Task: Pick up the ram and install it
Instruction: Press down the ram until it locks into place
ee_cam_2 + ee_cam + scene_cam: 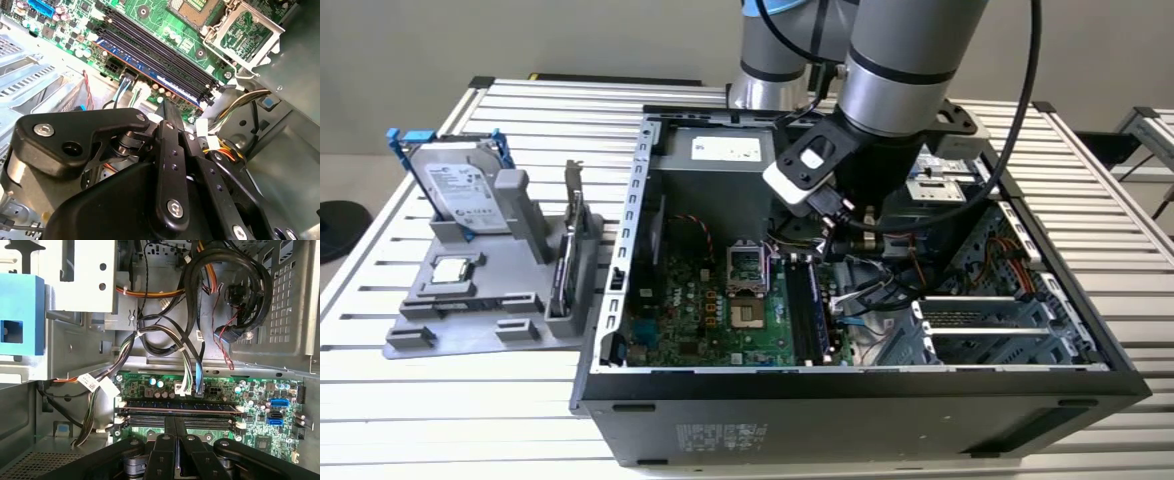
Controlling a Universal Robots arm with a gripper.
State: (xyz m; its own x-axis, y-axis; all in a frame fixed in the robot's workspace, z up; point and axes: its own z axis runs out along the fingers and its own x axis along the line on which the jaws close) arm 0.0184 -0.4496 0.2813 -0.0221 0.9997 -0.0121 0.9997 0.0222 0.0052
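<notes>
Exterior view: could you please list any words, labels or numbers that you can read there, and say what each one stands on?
No text here can be read.
Pale print on the case front: too small to read.
white label inside the case, at its far end: blurred.
Sticker on the hard drive: too small to read.
</notes>
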